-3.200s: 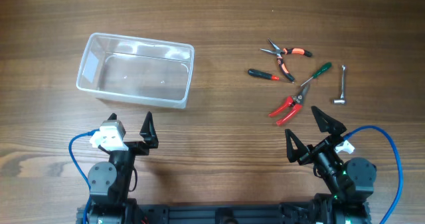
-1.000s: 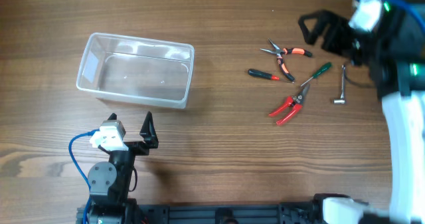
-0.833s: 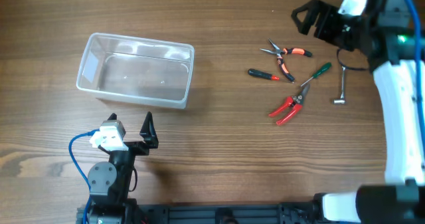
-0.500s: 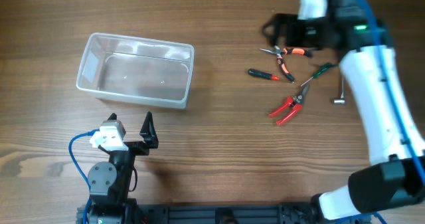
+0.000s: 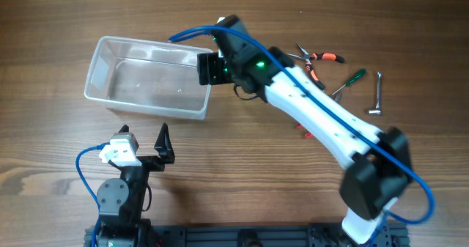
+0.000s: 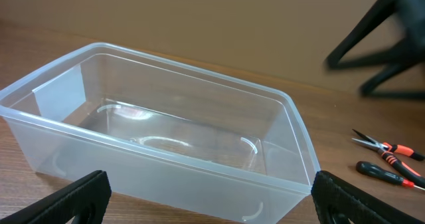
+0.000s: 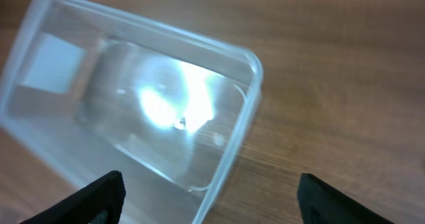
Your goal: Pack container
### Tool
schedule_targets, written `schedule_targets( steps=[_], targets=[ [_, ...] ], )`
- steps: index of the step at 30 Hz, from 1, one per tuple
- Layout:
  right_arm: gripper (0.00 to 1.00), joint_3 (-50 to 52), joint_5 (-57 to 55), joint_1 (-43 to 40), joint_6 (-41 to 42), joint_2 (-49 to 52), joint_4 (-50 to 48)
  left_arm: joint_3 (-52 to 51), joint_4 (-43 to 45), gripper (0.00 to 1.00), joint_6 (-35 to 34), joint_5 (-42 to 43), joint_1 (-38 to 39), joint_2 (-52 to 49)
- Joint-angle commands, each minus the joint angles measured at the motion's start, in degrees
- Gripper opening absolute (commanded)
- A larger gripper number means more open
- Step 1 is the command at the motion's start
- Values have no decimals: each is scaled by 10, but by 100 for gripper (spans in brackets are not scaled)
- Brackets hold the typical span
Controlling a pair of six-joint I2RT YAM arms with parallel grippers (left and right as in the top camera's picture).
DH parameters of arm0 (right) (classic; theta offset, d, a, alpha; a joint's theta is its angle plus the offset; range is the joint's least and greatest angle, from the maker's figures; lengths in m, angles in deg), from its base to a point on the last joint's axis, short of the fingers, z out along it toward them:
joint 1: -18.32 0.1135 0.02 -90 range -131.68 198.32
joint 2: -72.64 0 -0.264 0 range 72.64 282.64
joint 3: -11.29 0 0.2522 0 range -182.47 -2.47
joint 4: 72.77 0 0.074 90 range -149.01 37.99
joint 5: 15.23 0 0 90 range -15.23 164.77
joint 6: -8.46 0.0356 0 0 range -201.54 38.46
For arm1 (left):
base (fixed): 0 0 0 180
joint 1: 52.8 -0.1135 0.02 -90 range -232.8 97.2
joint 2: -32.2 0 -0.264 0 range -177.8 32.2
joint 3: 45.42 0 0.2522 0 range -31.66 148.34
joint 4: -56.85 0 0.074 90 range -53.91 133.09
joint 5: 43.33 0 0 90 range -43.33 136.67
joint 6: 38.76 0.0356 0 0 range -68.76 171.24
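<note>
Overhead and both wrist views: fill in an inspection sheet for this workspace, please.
Surface: wooden table, no damage seen.
Job's things: clear container, upright, empty.
Clutter: orange-handled pliers, green-handled screwdriver, metal L-key, black-and-red screwdriver.
Grippers: right gripper open, empty, at the container's right end, contact unclear; left gripper open, empty, near its base.
Cables: blue cable on the right arm, another on the left arm.
Surroundings: nothing seen.
</note>
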Motion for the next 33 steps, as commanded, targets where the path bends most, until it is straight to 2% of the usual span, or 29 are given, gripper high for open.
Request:
schedule_targets(
  steps=[1,5,10,14,15,19,22,25,28,33],
  targets=[
    [79,-9,-5,0,58,53,-17,-2,0,100,-5,-2,-3,1],
    [79,-9,40,1,57,85,-54,-2,0,100,-5,-2,-3,1],
    [67,-8,47,1,111,120,-67,-2,0,100,-5,-2,-3,1],
    [38,-8,9,-5,162,133,-14,-2,0,100,-5,-2,-3,1],
    [35,-8,0,-9,167,132,6,-2,0,100,-5,-2,-3,1],
    [35,-8,-39,-28,139,124,78,-2,0,100,-5,-2,-3,1],
    [38,-8,-90,-43,74,113,130,-2,0,100,-5,-2,-3,1],
    [41,-8,-108,-50,6,111,152,-2,0,100,-5,-2,-3,1],
    [45,-8,-139,-57,-2,111,183,-2,0,100,-5,-2,-3,1],
    [47,-8,-158,-77,-48,111,178,-2,0,100,-5,-2,-3,1]
  ],
)
